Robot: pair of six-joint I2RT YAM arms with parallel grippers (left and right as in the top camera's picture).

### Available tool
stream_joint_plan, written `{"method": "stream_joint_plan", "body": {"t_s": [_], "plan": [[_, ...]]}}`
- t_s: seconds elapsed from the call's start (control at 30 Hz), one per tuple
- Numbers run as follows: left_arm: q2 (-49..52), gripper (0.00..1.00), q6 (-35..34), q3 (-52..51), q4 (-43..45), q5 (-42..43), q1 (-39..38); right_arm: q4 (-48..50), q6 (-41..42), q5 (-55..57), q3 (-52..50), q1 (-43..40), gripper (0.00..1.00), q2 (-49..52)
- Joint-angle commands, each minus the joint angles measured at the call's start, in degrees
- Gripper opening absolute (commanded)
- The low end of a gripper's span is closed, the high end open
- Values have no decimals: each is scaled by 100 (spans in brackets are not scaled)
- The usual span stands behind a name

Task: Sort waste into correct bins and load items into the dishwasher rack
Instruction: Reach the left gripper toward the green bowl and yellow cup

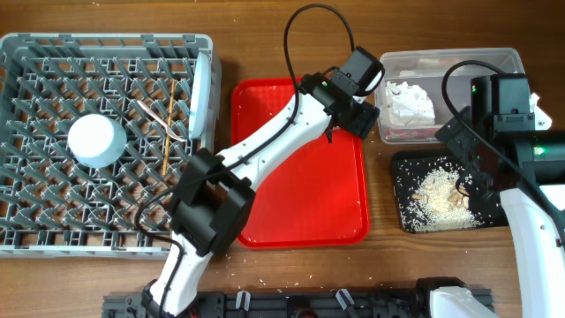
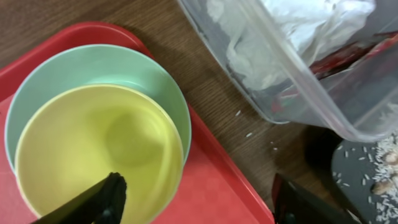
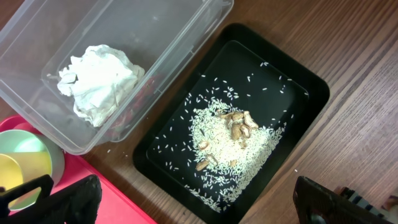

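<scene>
- A grey dishwasher rack (image 1: pixel 53 230) fills the left of the table. A pale blue bowl (image 1: pixel 97 140) sits upside down among its pegs.
- Right of the bowl, thin wooden chopsticks (image 1: pixel 168 132) lie across the lattice. A pale blue plate (image 1: pixel 203 93) stands on edge against the rack's right wall.
- A red serving tray (image 1: pixel 300 194) lies just beside the rack, its middle bare.
- At the tray's far right corner a yellow-green cup (image 2: pixel 93 149) rests nested inside a pale mint-green bowl (image 2: pixel 124 68).
- The left gripper (image 2: pixel 196 186) hovers over that corner with jaws spread wide and holding nothing. One dark finger overlaps the cup's near rim, and the other sits out past the tray's edge.
- A few rice grains dot the wood between the red tray and the bins.
- On the far right, a clear tub (image 1: pixel 459 60) holds a crumpled white napkin (image 3: pixel 96 81), with a red-and-white wrapper (image 2: pixel 348 53) tucked beside it.
- Just near of the tub, a black tray (image 3: pixel 305 87) carries a mound of white rice (image 3: pixel 236 149) topped with beige food scraps (image 3: pixel 239 124).
- The right gripper (image 3: pixel 196 183) hangs above the two bins, its fingers wide apart and empty.
</scene>
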Motion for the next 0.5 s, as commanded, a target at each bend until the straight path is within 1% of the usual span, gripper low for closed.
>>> {"method": "stream_joint_plan", "body": {"t_s": [0.0, 0.07, 0.17, 0.23, 0.27, 0.43, 0.47], "plan": [[197, 73, 140, 74, 57, -129, -7, 33, 48, -9, 26, -17, 100, -46], [254, 73, 140, 74, 63, -129, -7, 33, 48, -9, 26, -17, 100, -46], [323, 67, 142, 74, 81, -133, -4, 35, 50, -11, 26, -17, 100, -46], [426, 67, 142, 74, 81, -361, -2, 35, 48, -9, 26, -17, 100, -46], [485, 64, 140, 74, 72, -481, 0, 35, 50, -11, 26, -17, 100, -46], [557, 53, 136, 76, 160, -494, 0, 35, 50, -9, 26, -17, 100, -46], [542, 53, 131, 76, 208, -492, 0, 35, 48, -11, 26, -17, 100, -46]]}}
